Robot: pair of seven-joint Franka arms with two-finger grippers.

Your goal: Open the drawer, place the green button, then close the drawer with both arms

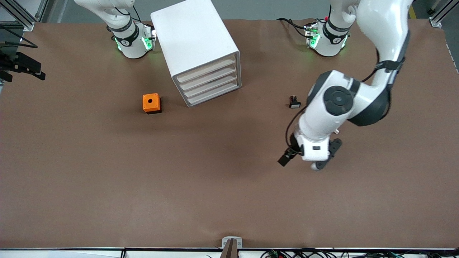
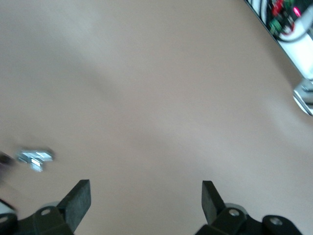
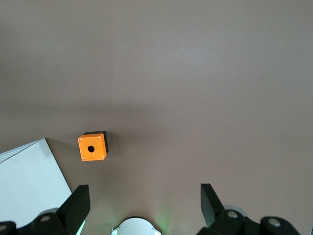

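a matte brown table mat (image 1: 107,179) carries a boxy white cabinet with rounded edges (image 1: 195,43) near the robots' bases, its four shallow drawers all shut; the lowest white drawer (image 1: 214,94) sits flush with the three above it. beside the cabinet, toward the right arm's end of the table and a little nearer the front camera, stands a small orange cube with a round hole in its top and a black base (image 1: 151,103). toward the left arm's end from the cabinet lies a small black switch with a white face (image 1: 294,102), just beside the left arm's glossy white wrist. the left gripper (image 1: 305,159) moves high over bare mat, nearer the front camera than the cabinet, its flat black fingers (image 2: 78,198) spread wide with nothing between them; a blurred metallic bit (image 2: 35,156) shows on the mat in the left wrist view. the right gripper (image 3: 144,203) waits high over the table's edge, well to the side of its own base, fingers spread and empty, looking down on the orange cube. the green-capped button cannot be made out in any view.
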